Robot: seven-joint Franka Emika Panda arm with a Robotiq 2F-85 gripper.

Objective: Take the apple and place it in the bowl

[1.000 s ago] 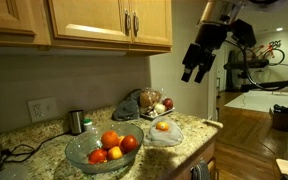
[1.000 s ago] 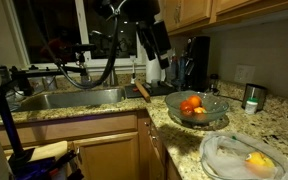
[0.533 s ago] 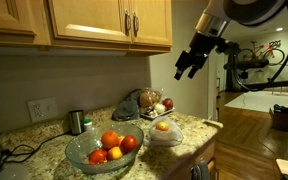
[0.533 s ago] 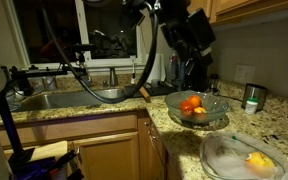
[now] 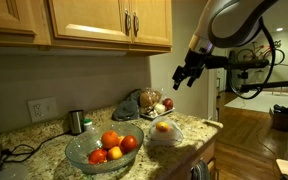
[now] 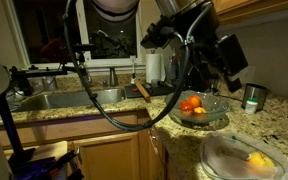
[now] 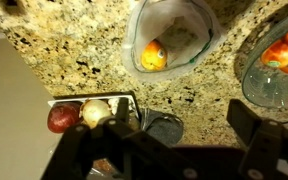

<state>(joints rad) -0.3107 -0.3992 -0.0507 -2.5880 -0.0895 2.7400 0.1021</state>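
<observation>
In an exterior view, a granite counter [image 5: 44, 140] runs under wooden cabinets [image 5: 94, 22]. The bowl [image 5: 76, 152] stands on it with red-orange fruits [image 5: 112, 142] inside. At 3 o'clock from the bowl, just beside it, is a smaller clear dish [image 5: 174, 138], and the apple [image 5: 163, 127] lies in that dish. A tray of onions [image 5: 129, 110] sits at 12 o'clock from the dish, and a metal cup [image 5: 76, 121] at 11 o'clock from the bowl. The arm [image 5: 229, 25] bends down from the top right. Its gripper [image 5: 185, 83] hangs in the air at 1 o'clock from the dish, well above everything. The jaws are spread and hold nothing.

In an exterior view from beside the sink [image 6: 64, 98], the dish [image 6: 224, 155] is at 5 o'clock in the foreground, with the apple [image 6: 256, 160] in it. The bowl [image 6: 216, 100] is at 11 o'clock from the dish and the cup [image 6: 252, 96] at 12 o'clock. The arm's cables loop down in front of the sink. The gripper [image 6: 236, 65] is high in the air; its jaws cannot be made out here.

In the wrist view, looking straight down, the apple [image 7: 154, 55] lies in the dish [image 7: 199, 30] at 12 o'clock. The bowl [image 7: 249, 75] is cut off at 2 o'clock. The tray [image 7: 84, 100], at 9 o'clock, holds a dark red onion [image 7: 64, 117] and a pale onion [image 7: 96, 112]. The two fingers [image 7: 79, 155] stand far apart at the bottom edge, so the gripper [image 7: 174, 160] is fully spread, touching nothing.
</observation>
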